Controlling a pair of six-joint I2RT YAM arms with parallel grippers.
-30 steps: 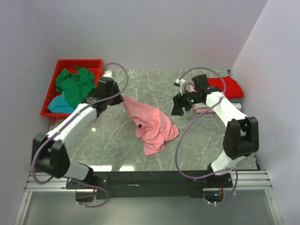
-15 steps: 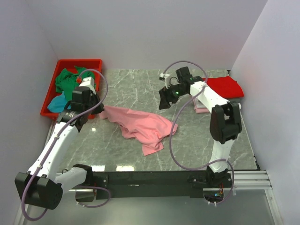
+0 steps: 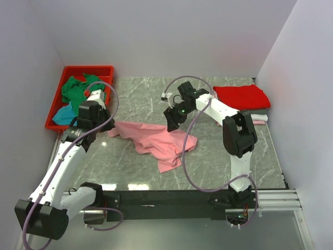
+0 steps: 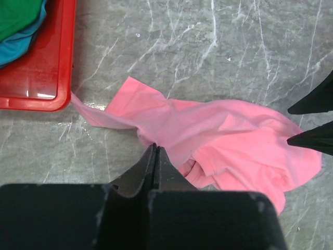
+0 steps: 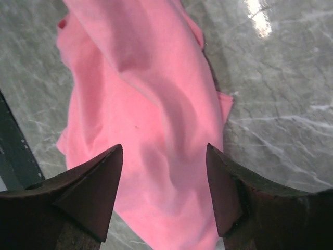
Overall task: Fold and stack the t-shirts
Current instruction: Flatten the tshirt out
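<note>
The step in hand looks like spreading one shirt out flat so it can be folded. The pink t-shirt [image 3: 156, 139] lies in the middle of the table [image 3: 145, 99], nearer the left side. It is all bunched up, with bumps and folds, and one thin corner is pulled out toward the left.

The left gripper [image 4: 155, 151] is raised at the left side of the shirt. Its fingers are pressed tight together, and a bit of the pink edge looks pinched between them.

The right gripper [image 5: 164, 151] hangs over the right part of the shirt. Its fingers are wide apart, with only pink cloth below them. It holds nothing.

I think the next move is for the right gripper to go down, pinch an edge on its side, and then both arms pull apart to lay the shirt flat. It needs to grab one layer only, or the bunch will come up in a lump.

Far left, a red bin [image 3: 83, 69] holds a green shirt [image 3: 78, 91] and a teal shirt [image 3: 63, 114]. Far right, a red shirt [image 3: 242, 96] lies neatly folded.
</note>
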